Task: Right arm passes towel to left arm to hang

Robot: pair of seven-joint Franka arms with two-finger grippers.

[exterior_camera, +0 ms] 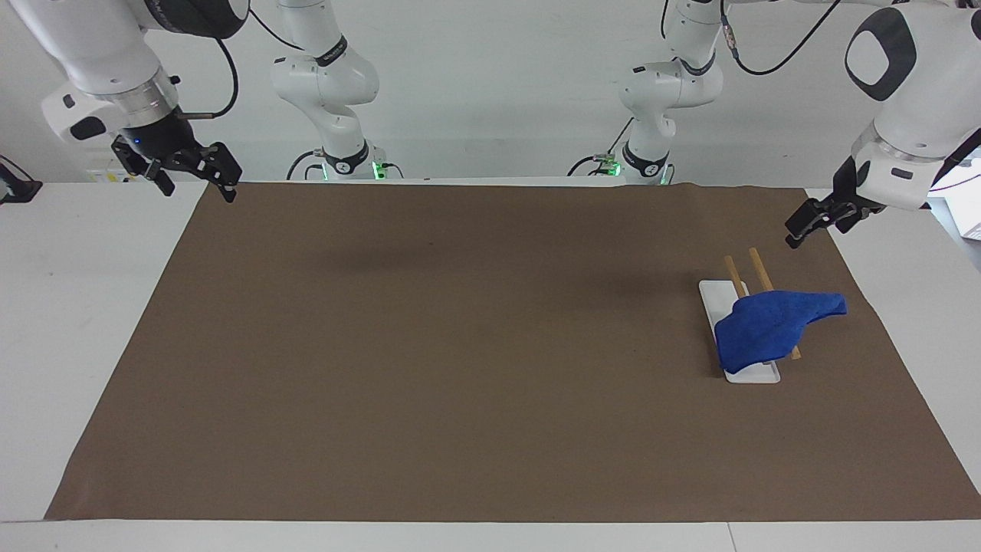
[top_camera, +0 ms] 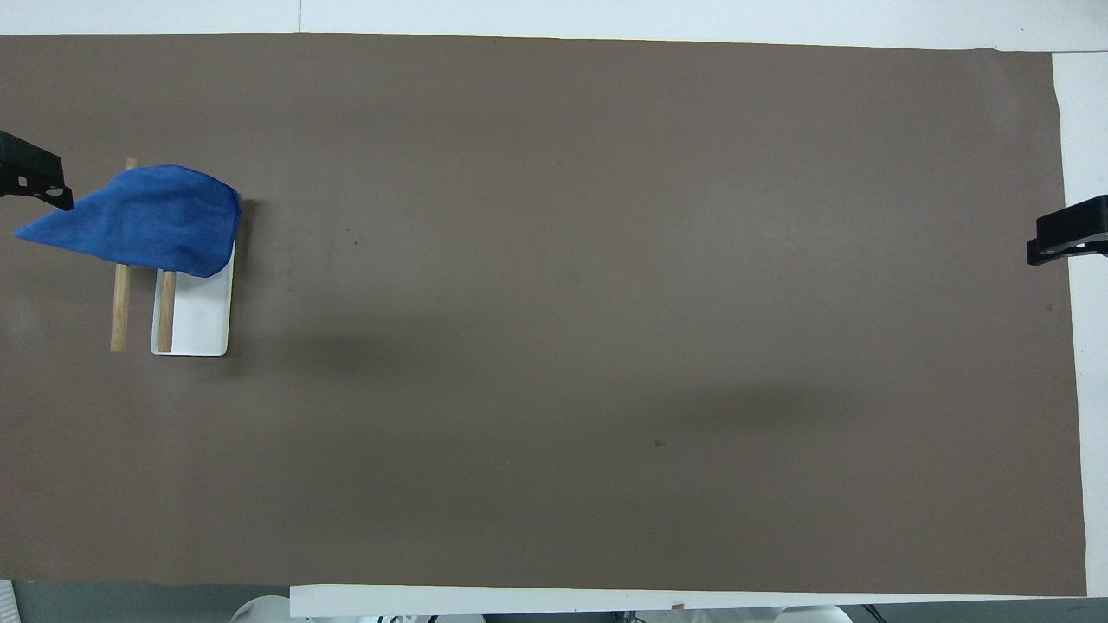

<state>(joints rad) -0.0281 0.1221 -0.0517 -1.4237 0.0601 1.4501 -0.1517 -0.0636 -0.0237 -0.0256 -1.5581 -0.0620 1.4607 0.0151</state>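
Facing view
- Towel (exterior_camera: pixel 770 332): blue cloth draped over the two wooden rails (exterior_camera: pixel 747 274) of a rack, above its white base (exterior_camera: pixel 755 375); one corner sticks out toward the left arm's end of the bench. It lies below the left pincer, not touching it.
- Left pincer (exterior_camera: pixel 798 228): up in the air over the mat's edge, above the rack's rails; fingers apart, holding nothing.
- Right pincer (exterior_camera: pixel 195 175): over the corner of the brown mat (exterior_camera: pixel 460 345) at the right arm's end, well apart from the towel; spread wide, empty. This arm waits.
- Bench (exterior_camera: pixel 77 307): white, carries the mat.

Overhead view
- Towel (top_camera: pixel 147 221): covers the rails' ends farther from the robots; its pointed corner lies just beside the left pincer (top_camera: pixel 39 177).
- Rack base (top_camera: pixel 201 320): about half covered by the towel.
- Right pincer (top_camera: pixel 1069 238): only its tip shows at the mat's edge.

Risks, as judged
- The towel sits bunched toward one end of the rails; its own weight could drag it off.
- A low pass by the left pincer could snag the loose corner and pull the cloth down.
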